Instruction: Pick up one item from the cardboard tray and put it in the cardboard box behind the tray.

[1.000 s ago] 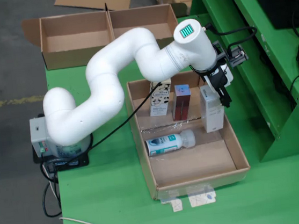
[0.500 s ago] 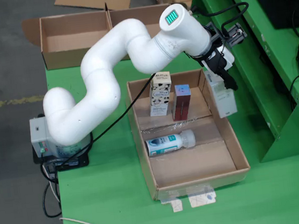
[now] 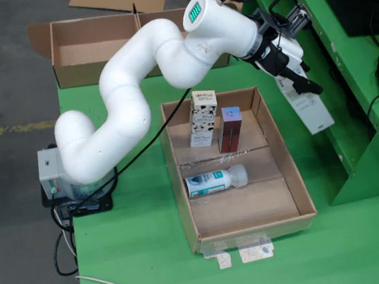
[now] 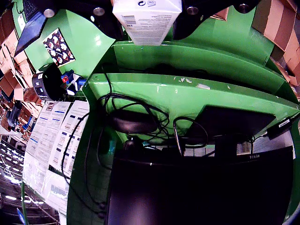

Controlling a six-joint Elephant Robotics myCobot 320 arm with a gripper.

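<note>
I've got the white carton (image 3: 307,106) in the air, clear of the cardboard tray (image 3: 285,172) and off past its right wall in the fixed view, over the green table (image 3: 134,258). It hangs tilted, top end up by the wrist, lower end pointing down-right toward the green shelf frame (image 3: 349,96). The gripper (image 3: 297,80) is pinched on the carton's upper part, black fingers (image 3: 304,84) against its sides. In the wrist view the same carton (image 4: 147,16) fills the top centre, its printed end face toward the lens, dark gripper parts on both sides of it; I can't see the fingertips there.

Left in the tray: a cow-print carton (image 3: 202,118) standing upright in the far compartment, a dark red box (image 3: 230,129) upright just beside it on the right, and a white bottle (image 3: 214,180) with a teal label lying on its side in the near compartment, cap pointing right.

The cardboard box (image 3: 137,45) sits behind the tray at the table's far edge, split in two by a divider, partly hidden by the white arm (image 3: 129,94). The arm's base (image 3: 71,183) is at the table's left edge. Wrist view looks at green shelving, tangled black cables (image 4: 136,117) and a dark monitor (image 4: 201,187).
</note>
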